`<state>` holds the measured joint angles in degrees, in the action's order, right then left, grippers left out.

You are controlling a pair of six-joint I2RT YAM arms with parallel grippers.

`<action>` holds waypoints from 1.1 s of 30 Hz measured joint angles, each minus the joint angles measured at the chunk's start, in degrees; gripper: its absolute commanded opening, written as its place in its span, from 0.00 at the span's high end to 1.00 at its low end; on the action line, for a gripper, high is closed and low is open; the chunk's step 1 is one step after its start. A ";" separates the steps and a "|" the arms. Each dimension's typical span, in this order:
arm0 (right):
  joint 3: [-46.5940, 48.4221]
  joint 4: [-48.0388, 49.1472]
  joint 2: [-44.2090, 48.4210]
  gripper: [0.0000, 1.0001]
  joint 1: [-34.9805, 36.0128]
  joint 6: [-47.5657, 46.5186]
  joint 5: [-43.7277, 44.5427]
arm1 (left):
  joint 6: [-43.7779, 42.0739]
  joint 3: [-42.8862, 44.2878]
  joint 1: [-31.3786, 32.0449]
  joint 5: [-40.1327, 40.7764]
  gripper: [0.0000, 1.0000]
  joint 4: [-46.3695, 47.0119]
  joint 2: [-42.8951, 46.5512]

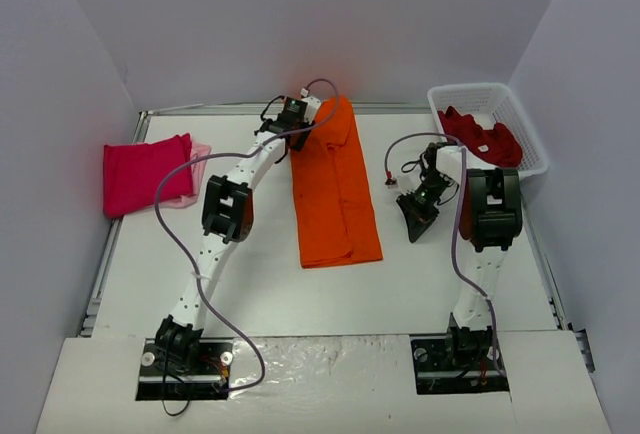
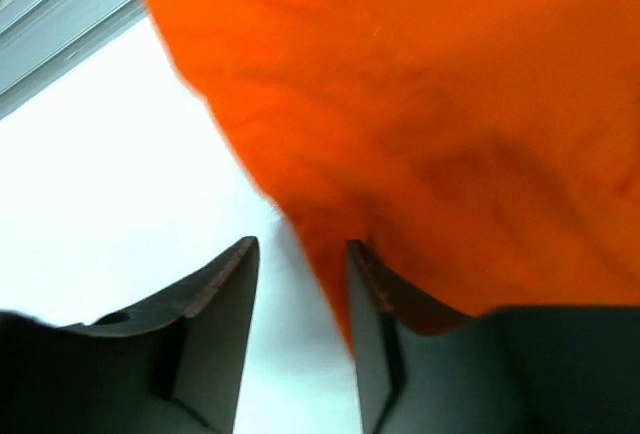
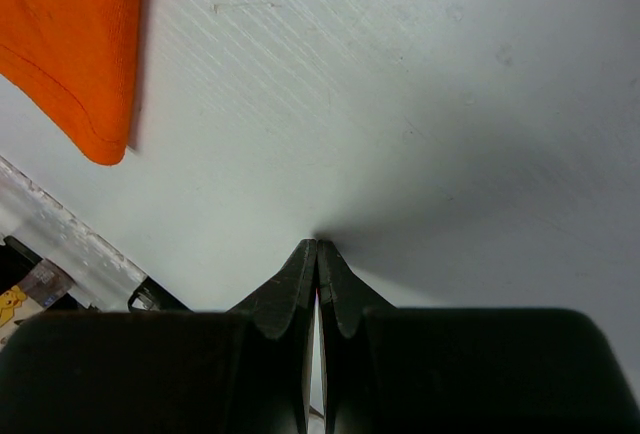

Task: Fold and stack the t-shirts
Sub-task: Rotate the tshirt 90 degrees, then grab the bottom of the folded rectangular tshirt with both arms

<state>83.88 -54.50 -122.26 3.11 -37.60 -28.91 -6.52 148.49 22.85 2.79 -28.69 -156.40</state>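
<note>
A bright orange t-shirt lies folded into a long strip down the middle of the table. My left gripper is at its far left corner, open, with the shirt's edge and bare table between the fingers. In the left wrist view the orange t-shirt has its edge against the right finger, and the left gripper holds nothing. My right gripper is shut and empty, to the right of the shirt. In the right wrist view the right gripper has its tips close to the table, with a corner of the orange t-shirt at upper left.
A folded magenta-pink t-shirt lies on a pale pink one at the table's left edge. A white lattice basket at the back right holds dark red t-shirts. Grey walls enclose the table.
</note>
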 measured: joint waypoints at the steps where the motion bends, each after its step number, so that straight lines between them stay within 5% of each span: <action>1: 0.00 0.00 0.11 1.00 0.07 -0.04 0.02 | -0.48 -2.03 0.02 1.20 0.54 -0.26 1.53; 5: -0.87 1.27 1.40 1.00 0.28 -0.11 0.66 | -2.16 -9.07 -0.26 3.23 0.42 -1.57 9.03; 13: -2.23 7.69 8.44 0.96 0.28 0.22 3.45 | -6.80 -24.13 -0.02 1.73 0.40 -1.62 34.21; 22: -7.98 19.50 26.23 0.49 -2.97 5.99 8.11 | -18.80 -67.71 9.53 -5.66 0.42 2.62 67.91; 30: -16.26 23.52 33.20 0.21 -12.17 7.67 -3.28 | -25.42 -86.64 21.35 -3.76 0.45 0.28 72.30; 33: -20.70 23.28 33.20 0.20 -13.97 7.91 -7.15 | -25.86 -90.29 22.86 -3.74 0.45 0.07 73.68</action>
<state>63.18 -31.22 -89.06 -10.85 -29.69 -36.05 -32.38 58.19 45.71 -0.95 -28.62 -82.72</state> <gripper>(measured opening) 0.795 0.548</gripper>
